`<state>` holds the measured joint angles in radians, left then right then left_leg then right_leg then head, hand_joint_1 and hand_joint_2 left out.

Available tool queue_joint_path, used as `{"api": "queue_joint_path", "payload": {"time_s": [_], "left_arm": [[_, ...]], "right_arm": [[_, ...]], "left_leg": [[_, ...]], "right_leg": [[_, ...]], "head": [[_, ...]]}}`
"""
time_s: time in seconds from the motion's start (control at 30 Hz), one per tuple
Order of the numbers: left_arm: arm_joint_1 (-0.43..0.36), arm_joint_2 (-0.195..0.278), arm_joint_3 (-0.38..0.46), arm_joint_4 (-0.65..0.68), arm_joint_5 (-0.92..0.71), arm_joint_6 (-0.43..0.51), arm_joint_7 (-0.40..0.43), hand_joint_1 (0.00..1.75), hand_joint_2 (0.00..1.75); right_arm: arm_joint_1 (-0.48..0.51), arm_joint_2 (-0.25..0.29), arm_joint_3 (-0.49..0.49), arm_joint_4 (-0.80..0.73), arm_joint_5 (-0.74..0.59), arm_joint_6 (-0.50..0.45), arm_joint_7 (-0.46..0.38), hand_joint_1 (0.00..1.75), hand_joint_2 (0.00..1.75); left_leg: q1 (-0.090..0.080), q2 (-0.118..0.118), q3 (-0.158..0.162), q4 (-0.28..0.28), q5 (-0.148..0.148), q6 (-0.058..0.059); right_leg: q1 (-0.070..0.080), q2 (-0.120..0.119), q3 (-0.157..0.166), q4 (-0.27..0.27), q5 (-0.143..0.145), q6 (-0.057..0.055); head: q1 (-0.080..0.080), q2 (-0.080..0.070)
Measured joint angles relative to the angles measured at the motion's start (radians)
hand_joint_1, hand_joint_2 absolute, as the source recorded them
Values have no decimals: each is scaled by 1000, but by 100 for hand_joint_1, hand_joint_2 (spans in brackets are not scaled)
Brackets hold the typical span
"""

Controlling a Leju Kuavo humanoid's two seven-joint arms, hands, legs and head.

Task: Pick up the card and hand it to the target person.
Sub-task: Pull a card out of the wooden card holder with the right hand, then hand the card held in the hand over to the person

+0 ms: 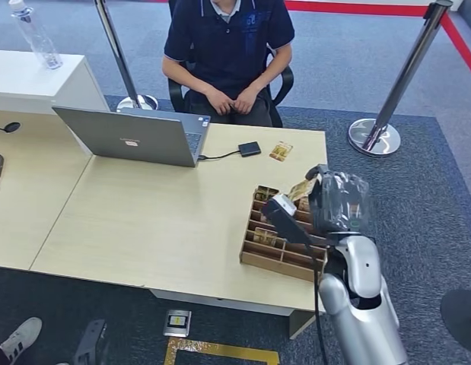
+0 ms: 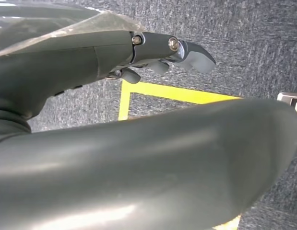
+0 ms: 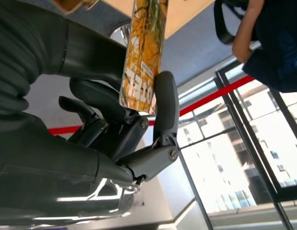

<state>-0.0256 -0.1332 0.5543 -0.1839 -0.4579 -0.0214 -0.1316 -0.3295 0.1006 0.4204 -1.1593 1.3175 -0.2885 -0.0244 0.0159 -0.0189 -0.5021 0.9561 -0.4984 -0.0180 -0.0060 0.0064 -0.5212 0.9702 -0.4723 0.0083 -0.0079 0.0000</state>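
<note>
We count one card (image 3: 144, 57), orange-yellow with white lettering, pinched in our right hand (image 3: 114, 120); another card (image 1: 281, 151) lies beyond. Left hand (image 2: 168, 52) seems empty, fingers extended.

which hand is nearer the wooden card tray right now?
Right. The right hand is over the wooden card tray, pinching a card. The left hand hangs by the carpet floor, away from the tray.

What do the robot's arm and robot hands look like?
The right arm is smooth shiny silver with a black cable beside it. The right robot hand has dark grey fingers, small metal screws and a ribbed cover. The left robot hand is dark grey too.
</note>
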Motion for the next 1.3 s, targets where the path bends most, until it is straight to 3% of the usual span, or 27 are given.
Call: {"api": "queue_joint_path", "payload": {"time_s": [0.27,0.57,0.87,1.3], "left_arm": [[-5,-6,3,0,-43,-6,14,0,0],[-8,-6,3,0,-80,-15,21,0,0],[-9,-6,2,0,-103,-18,32,0,0],[-10,-6,2,0,-117,-18,32,0,0]], "right_arm": [[-304,112,0,360,-62,-79,63,175,175],[-509,149,-39,631,-44,-76,200,175,175],[-585,150,-69,750,-6,-18,303,175,175],[-605,152,-87,800,5,-14,305,175,175]], "left_leg": [[0,0,0,0,2,0],[0,0,-1,0,2,0],[0,0,-1,0,2,0],[0,0,-1,0,2,0]], "right_leg": [[0,0,-1,1,2,-1],[0,0,-1,0,2,0],[0,0,-1,0,2,0],[0,0,-1,0,2,0]], "head": [[0,0],[0,0],[0,0],[0,0]]}}
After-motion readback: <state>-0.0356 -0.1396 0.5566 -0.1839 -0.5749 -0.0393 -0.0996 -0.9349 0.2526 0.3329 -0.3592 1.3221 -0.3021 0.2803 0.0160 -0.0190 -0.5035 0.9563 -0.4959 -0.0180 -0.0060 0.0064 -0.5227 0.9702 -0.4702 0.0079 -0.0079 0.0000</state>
